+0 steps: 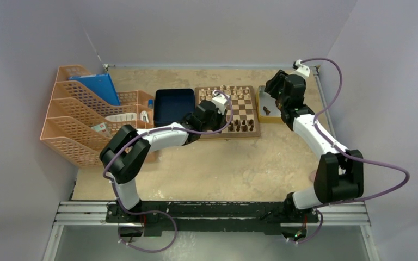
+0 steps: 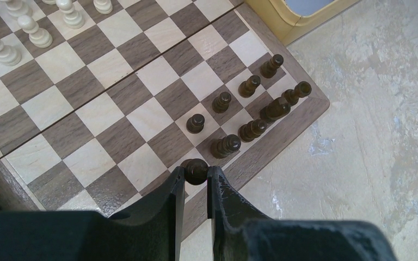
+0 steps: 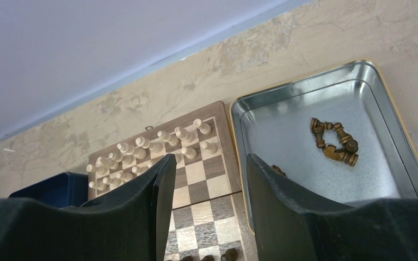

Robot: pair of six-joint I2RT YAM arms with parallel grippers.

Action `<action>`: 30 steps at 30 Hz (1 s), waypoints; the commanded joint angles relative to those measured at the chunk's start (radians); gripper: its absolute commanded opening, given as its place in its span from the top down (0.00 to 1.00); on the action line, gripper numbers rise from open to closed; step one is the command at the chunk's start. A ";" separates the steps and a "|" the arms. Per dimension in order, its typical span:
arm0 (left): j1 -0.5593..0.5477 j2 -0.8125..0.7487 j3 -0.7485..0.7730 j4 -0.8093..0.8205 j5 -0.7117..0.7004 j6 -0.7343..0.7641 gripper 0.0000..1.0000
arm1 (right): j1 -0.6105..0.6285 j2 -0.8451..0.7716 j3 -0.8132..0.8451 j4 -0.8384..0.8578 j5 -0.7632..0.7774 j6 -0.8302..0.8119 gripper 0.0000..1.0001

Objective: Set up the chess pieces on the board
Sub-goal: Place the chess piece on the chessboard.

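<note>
Dark chess piece (image 2: pixel 196 170), pinched at its head between my left jaws, at the near edge row of the board (image 2: pixel 114 141), beside placed fellows. I judge it light, hard, slippery turned wood: grip the narrow neck. My right jaws stand half open, empty, over the silver tray (image 3: pixel 288 130) of loose pieces (image 3: pixel 334 142).

The board (image 2: pixel 114 109) is smooth wood with a visible grain and a soft satin finish, and the dark chess pieces (image 2: pixel 253 129) and pale chess pieces (image 2: pixel 32 33) on it are turned wood with a faint gloss. The tray (image 3: pixel 370 176) is yellow outside and silver metal, brushed and reflective, inside, while the desk (image 2: pixel 370 136) has a matt, mottled, stone-like beige surface. The left end effector (image 2: pixel 196 175) has matt black plastic fingers (image 2: pixel 226 201), lightly scuffed.
</note>
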 commanded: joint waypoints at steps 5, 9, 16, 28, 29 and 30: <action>-0.004 0.024 0.004 0.077 0.008 0.012 0.92 | 0.001 -0.042 0.016 0.046 0.002 -0.017 0.47; -0.004 0.035 0.003 0.080 0.031 0.004 0.92 | 0.000 -0.040 0.015 0.049 -0.001 -0.020 0.46; -0.007 0.040 0.003 0.062 0.029 0.013 0.92 | 0.001 -0.043 0.009 0.052 -0.014 -0.019 0.46; -0.020 0.057 0.025 0.029 0.036 0.030 0.86 | 0.001 -0.045 0.014 0.046 -0.015 -0.022 0.45; -0.023 0.056 0.026 0.025 0.034 0.035 0.86 | 0.000 -0.046 0.014 0.046 -0.015 -0.022 0.45; -0.026 0.055 0.030 0.020 0.027 0.037 0.85 | 0.001 -0.046 0.014 0.045 -0.015 -0.023 0.45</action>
